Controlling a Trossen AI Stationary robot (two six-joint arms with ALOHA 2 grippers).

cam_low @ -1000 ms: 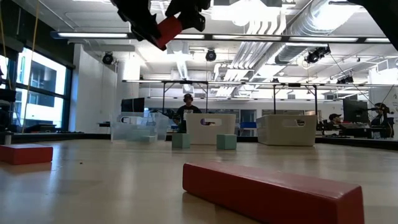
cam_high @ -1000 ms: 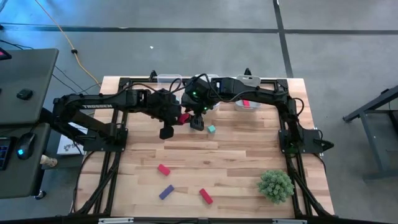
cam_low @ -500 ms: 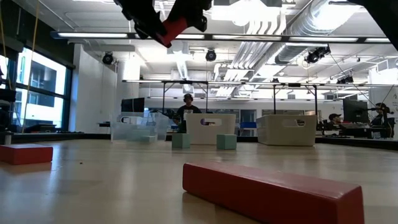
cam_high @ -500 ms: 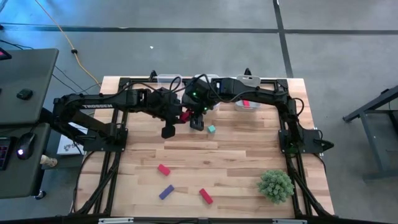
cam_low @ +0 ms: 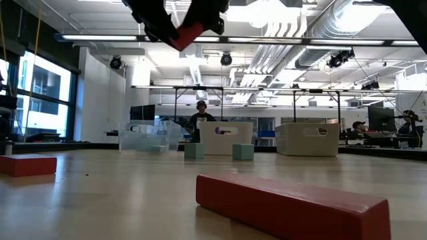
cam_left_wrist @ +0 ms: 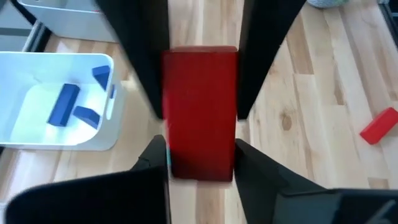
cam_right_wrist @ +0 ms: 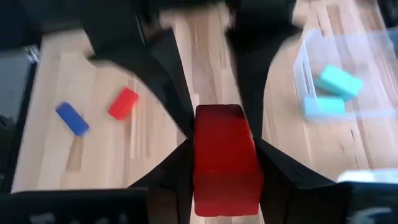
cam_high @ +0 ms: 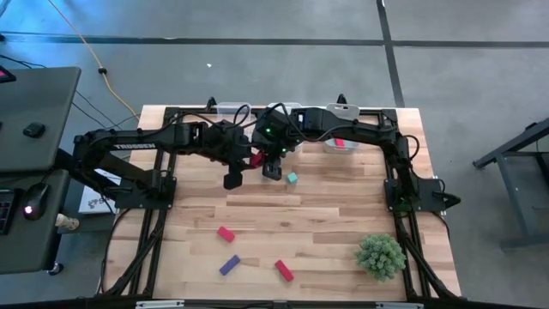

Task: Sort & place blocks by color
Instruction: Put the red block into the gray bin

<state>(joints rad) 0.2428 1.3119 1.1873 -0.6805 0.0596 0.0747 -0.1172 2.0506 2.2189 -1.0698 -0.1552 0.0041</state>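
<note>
Midway | I have both pincers, left (cam_high: 250,161) and right (cam_high: 267,161), meeting at the desk's (cam_high: 326,223) 12 o'clock, each closed on one red block (cam_high: 255,160) held aloft | sorted: blue blocks (cam_left_wrist: 68,104) and teal blocks (cam_right_wrist: 333,90) in bins | left: red (cam_high: 226,233), blue (cam_high: 229,264), red (cam_high: 284,271) near 6 o'clock, teal (cam_high: 292,178) near centre.

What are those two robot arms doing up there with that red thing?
The two arms meet above the far middle of the wooden table, passing one small red block between them in the air. The right gripper has its fingers closed on one end of it, and the left gripper has its fingers at the other end. More red blocks and a blue one lie on the table, and the bins at the back hold some sorted blocks.
</note>
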